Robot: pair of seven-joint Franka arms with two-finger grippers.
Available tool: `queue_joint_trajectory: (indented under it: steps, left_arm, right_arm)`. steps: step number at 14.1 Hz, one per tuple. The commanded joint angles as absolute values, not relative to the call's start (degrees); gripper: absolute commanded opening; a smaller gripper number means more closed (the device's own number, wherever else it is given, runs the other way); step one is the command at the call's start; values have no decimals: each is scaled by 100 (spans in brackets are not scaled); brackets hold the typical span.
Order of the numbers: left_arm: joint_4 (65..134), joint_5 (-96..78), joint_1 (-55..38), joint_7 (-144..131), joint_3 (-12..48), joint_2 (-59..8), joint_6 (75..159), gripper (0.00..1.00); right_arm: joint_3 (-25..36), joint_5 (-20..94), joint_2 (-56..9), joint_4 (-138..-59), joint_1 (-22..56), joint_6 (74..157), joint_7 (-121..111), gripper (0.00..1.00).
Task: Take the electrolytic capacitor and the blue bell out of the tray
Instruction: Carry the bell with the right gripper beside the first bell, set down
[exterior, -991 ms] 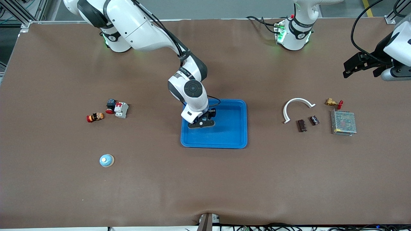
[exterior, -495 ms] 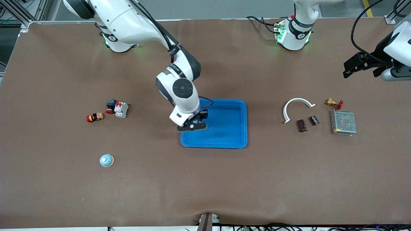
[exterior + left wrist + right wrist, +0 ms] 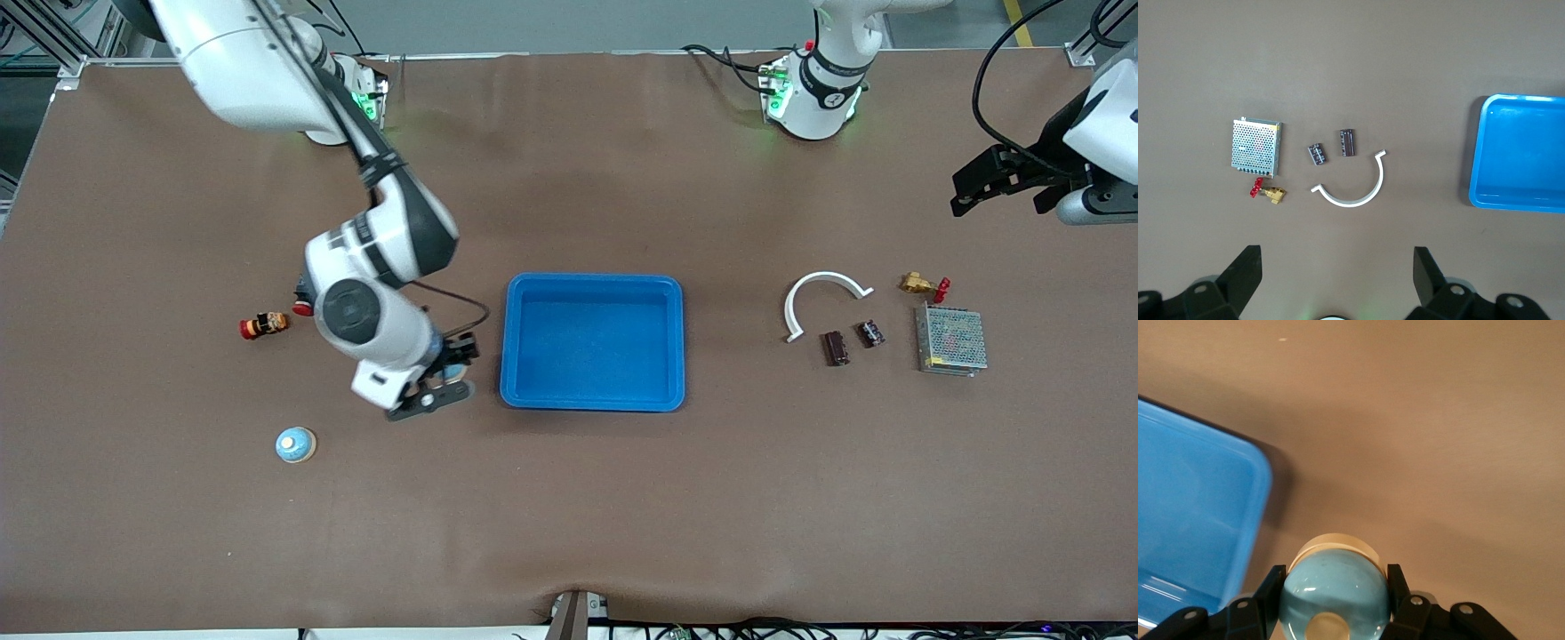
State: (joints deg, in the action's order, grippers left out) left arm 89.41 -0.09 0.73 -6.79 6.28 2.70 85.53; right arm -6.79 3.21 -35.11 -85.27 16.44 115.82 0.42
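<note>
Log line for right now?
right gripper: shut on blue bell, over table beside blue tray | left gripper: open, waiting over table

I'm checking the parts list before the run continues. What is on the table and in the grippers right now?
tray: 1, blue, mid-table
held bell: 1, light blue on cream base, in the right gripper
loose bell: 1, light blue, on the table toward the right arm's end, nearer the camera than the tray
capacitors: 2, dark, toward the left arm's end
curved strip: 1, white, beside the capacitors
mesh box: 1, silver, beside the capacitors
brass fitting: 1, red handle, beside the mesh box
button switch: 1, red and orange, toward the right arm's end
right gripper: shut on the held bell, beside the tray
left gripper: open, waiting above the capacitors' area
</note>
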Motion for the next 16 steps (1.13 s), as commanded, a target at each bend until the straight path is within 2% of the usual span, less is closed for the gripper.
queue_joint_trajectory:
  steps: [1, 11, 16]
  left_arm:
    - [8974, -35, 88, -589, 633, 316, 8613, 100]
    - [8965, -53, 88, -580, 633, 316, 8631, 100]
    - [8965, -62, 97, -580, 633, 308, 8648, 100]
  right_arm:
    - [-756, 387, -3463, -8464, 1179, 11268, -875, 57]
    - [-712, 299, -3524, -8525, -122, 11267, -3417, 57]
    - [-712, 54, -3805, -8543, -685, 11381, -4394, 57]
